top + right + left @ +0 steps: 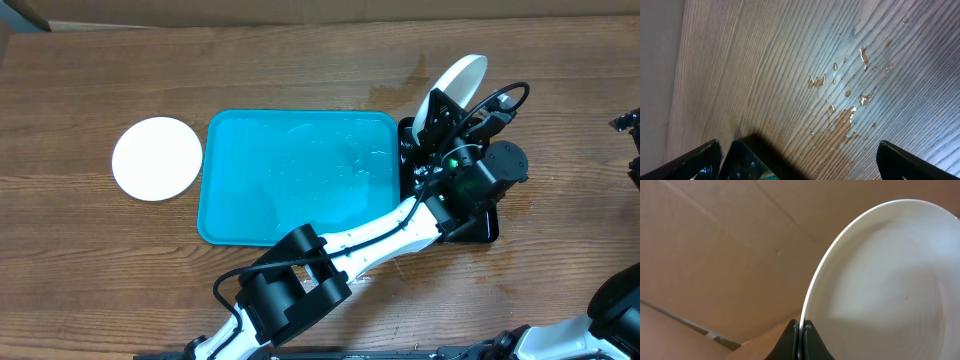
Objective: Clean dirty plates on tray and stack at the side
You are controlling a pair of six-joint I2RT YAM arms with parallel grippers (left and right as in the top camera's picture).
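The left gripper [801,326] pinches a plate [880,280] by just its thin rim, tipped up at the upper right, beside the tray [300,175] (the right gripper [799,161] is wide and empty), so it may slip and fall.

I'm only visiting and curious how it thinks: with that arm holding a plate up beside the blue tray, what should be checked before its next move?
1. Grip: left gripper shut on the held plate at its rim: ok.
2. Cleanliness: the visible face of the held plate looks clean: ok; its other face: cannot tell.
3. Stacking spot: white plate lies flat left of the turquoise tray, nothing on it: ok.
4. Other arm: right gripper open, holding nothing: ok.
5. Dry surface: water droplets on the wooden table: not ok.
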